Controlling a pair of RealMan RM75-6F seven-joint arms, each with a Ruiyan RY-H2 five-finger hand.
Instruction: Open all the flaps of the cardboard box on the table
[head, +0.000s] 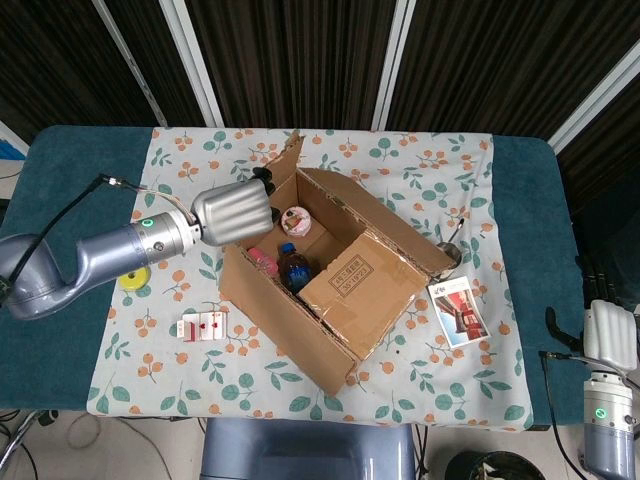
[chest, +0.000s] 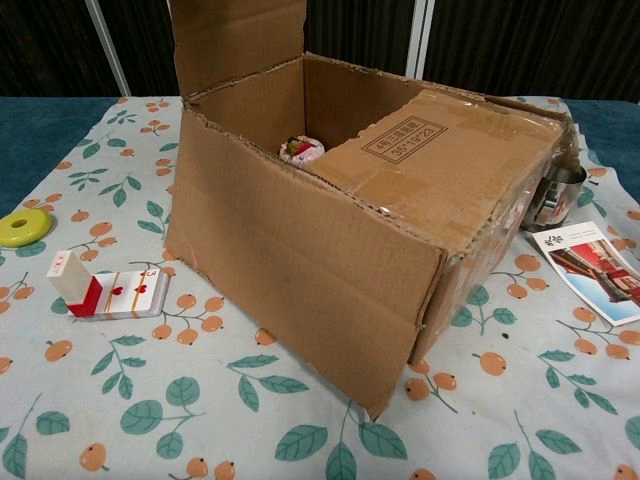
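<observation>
The cardboard box (head: 335, 275) (chest: 300, 250) sits at an angle mid-table on the floral cloth. Its left flap (head: 283, 165) (chest: 240, 45) stands upright. My left hand (head: 235, 212) is just outside that flap, its dark fingers (head: 262, 180) holding the flap's upper edge; the chest view does not show the hand. A labelled flap (head: 362, 285) (chest: 440, 150) still lies flat over the right half. A small fruit-topped cake and a bottle (head: 292, 265) show inside. My right hand (head: 608, 338) hangs off the table's right end, its fingers unreadable.
A red-and-white card pack (head: 203, 325) (chest: 105, 288) lies left of the box. A yellow disc (chest: 20, 228) is further left. A metal cup (head: 452, 255) (chest: 560, 195) touches the box's right side, with a postcard (head: 460, 310) (chest: 590, 260) in front of it.
</observation>
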